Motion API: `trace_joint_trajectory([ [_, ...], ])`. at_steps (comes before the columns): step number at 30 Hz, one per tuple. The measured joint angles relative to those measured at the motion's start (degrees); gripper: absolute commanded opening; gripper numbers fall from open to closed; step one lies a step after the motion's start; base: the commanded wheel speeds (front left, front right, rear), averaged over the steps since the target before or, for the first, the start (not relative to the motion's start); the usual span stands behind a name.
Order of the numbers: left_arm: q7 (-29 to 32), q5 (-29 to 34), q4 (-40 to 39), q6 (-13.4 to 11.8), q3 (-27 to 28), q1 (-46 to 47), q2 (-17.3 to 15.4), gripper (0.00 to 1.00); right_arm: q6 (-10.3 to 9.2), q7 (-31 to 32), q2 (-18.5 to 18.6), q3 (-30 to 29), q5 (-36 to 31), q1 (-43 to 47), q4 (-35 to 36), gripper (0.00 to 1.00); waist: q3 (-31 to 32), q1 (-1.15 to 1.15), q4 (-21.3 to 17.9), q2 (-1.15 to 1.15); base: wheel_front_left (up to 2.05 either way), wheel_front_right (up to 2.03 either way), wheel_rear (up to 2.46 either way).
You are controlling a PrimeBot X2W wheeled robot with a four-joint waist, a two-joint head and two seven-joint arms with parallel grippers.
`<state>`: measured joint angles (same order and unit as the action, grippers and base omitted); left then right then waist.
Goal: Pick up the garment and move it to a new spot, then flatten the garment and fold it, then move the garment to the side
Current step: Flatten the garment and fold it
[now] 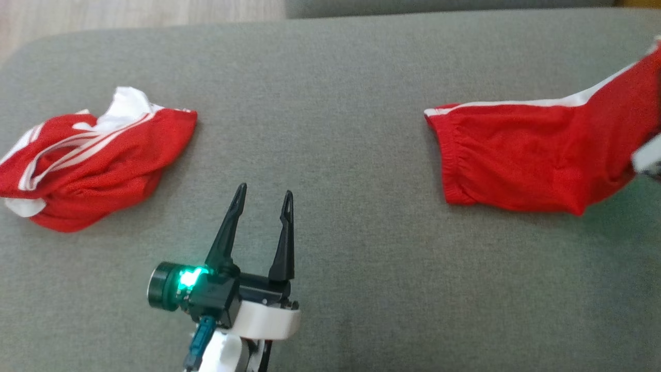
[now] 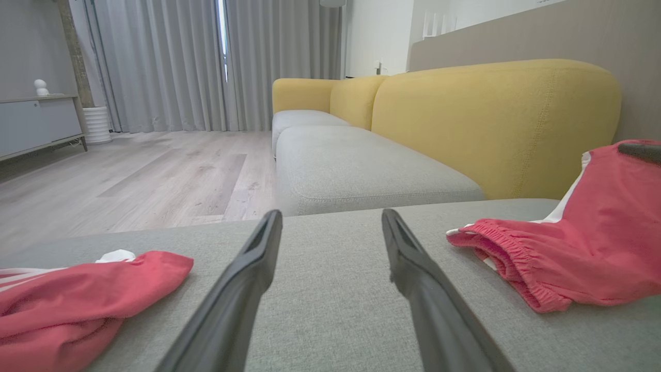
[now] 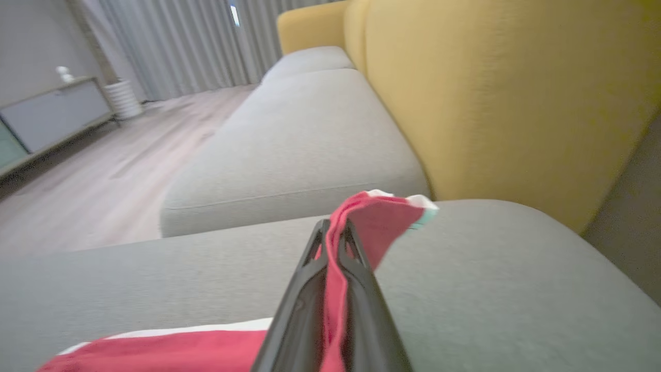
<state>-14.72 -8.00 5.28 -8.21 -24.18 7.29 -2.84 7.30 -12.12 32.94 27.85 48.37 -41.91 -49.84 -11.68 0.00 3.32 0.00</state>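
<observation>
The garment [image 1: 521,150], red shorts with a white side stripe, lies on the right of the grey cushion [image 1: 330,93], and its far right end is lifted. My right gripper [image 3: 333,237] is shut on a fold of that red cloth [image 3: 372,217]. A pale part of the right arm [image 1: 648,157] shows at the head view's right edge. My left gripper [image 1: 263,194] hovers open over bare cushion at the lower middle, with nothing between its fingers. In the left wrist view the garment [image 2: 583,248] sits to the right of the left gripper [image 2: 330,217].
A second red and white garment [image 1: 93,155] lies crumpled at the cushion's left, also seen in the left wrist view [image 2: 77,294]. A yellow sofa back [image 2: 496,119] rises behind the seat. Wooden floor [image 2: 129,181] and a low cabinet [image 2: 36,124] lie beyond the left edge.
</observation>
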Motion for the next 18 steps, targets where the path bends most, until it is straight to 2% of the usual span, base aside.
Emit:
trace_joint_trajectory([
  [9,0.00,-0.51,0.12,0.14,-0.37,-1.54,0.00,1.00,0.00,1.30,-7.82,5.26,-2.09,1.37,9.83,0.00,2.14,0.00,2.88,0.00,0.00,0.00,0.00],
  [14,0.00,-0.59,0.19,0.14,-0.82,-2.01,0.00,1.00,0.00,3.24,-13.48,8.05,-4.56,5.53,10.78,0.00,2.08,0.00,4.82,0.00,0.00,0.00,0.00],
  [15,0.00,-0.59,0.19,0.14,-0.82,-2.01,0.00,1.00,0.00,3.24,-13.48,8.05,-4.56,5.53,10.78,0.00,2.08,0.00,4.82,0.00,0.00,0.00,0.00],
  [16,0.00,-0.65,0.20,0.14,-0.99,-2.01,0.00,1.00,0.00,3.69,-14.46,8.51,-4.87,6.43,10.57,0.18,2.04,0.00,5.19,0.00,0.00,0.00,0.00],
  [17,0.00,-0.93,0.20,0.14,-1.27,-2.01,-0.01,1.00,0.00,3.68,-15.28,8.91,-5.22,7.29,10.32,0.44,2.01,0.00,5.54,0.00,0.00,0.00,0.00],
  [18,0.00,-1.20,0.25,0.14,-1.51,-2.01,-0.01,1.00,0.00,3.66,-16.05,9.14,-5.46,8.17,10.25,0.96,2.00,0.00,5.91,0.00,0.00,0.00,0.00],
])
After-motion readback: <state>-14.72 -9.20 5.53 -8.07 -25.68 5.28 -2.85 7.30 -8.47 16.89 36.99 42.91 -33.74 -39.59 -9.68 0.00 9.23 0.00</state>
